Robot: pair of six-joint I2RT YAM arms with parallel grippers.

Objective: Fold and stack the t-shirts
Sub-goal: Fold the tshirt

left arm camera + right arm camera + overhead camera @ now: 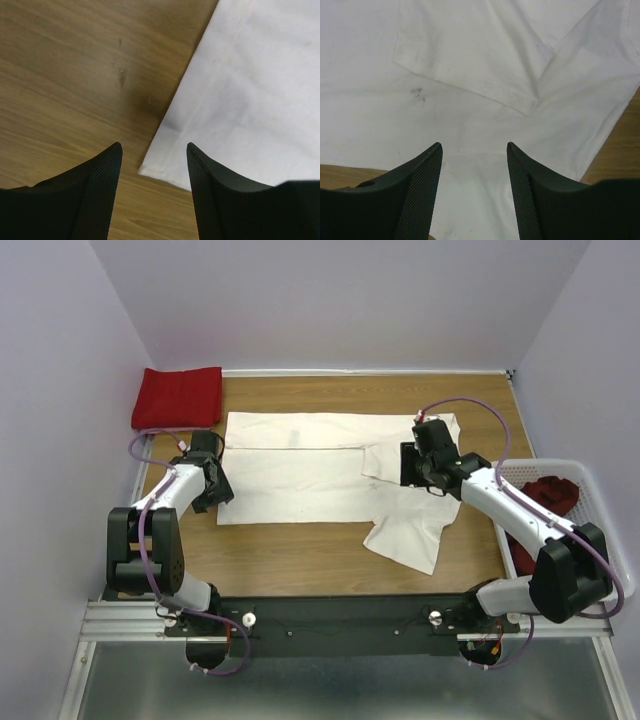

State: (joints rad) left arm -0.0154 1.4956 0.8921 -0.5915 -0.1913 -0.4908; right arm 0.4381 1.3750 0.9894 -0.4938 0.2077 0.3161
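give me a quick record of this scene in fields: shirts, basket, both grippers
white shirt: spread on the table, partly folded in
red shirt: folded, far left corner
dark red shirt: bunched in the basket, right side
left gripper: open, over a corner at the white shirt's left edge, holding nothing
right gripper: open, over the white shirt near a sleeve, holding nothing

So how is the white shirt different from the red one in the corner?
The white shirt lies spread out, only partly folded, in the middle of the table; the red shirt is folded into a neat block at the back left corner. The white shirt covers far more room than the red shirt. Both are plain cloth.
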